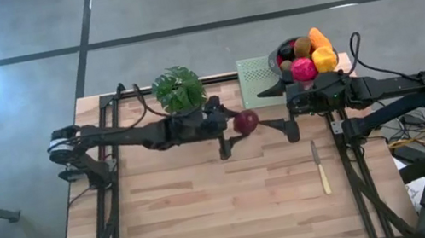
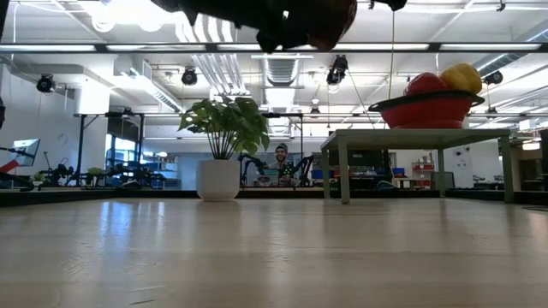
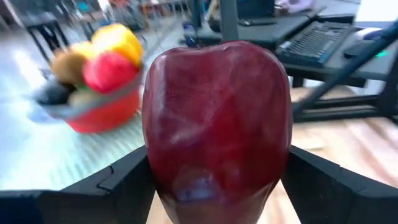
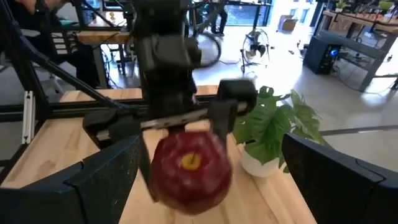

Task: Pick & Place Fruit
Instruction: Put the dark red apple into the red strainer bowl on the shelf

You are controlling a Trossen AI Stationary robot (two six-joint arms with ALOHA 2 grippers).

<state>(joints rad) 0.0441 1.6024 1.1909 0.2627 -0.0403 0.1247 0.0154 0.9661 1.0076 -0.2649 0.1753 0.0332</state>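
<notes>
A maroon apple (image 1: 247, 120) hangs high over the table's middle, with my left gripper (image 1: 243, 123) shut on it; it also shows at the top of the low view (image 2: 332, 19). My right gripper (image 1: 277, 112) stands open just to the apple's right, its fingers (image 4: 93, 186) wide apart and touching nothing. A red bowl (image 1: 282, 59) heaped with fruit (image 1: 313, 57), red, orange, yellow and brown, sits on a small green stand (image 1: 255, 77) at the far right. My left gripper pinches the apple between its two fingers (image 3: 121, 186), one on each of two opposite sides (image 3: 155, 155). The fingers come level from the table's left. The apple is lifted clear of the table, and a yellowish end (image 4: 189, 162) faces the right arm.
A leafy potted plant (image 1: 179, 88) stands at the far edge beside the left arm. A slim knife with a pale handle (image 1: 321, 168) lies on the wood at the right. The near half of the table (image 1: 213, 223) is bare wood.
</notes>
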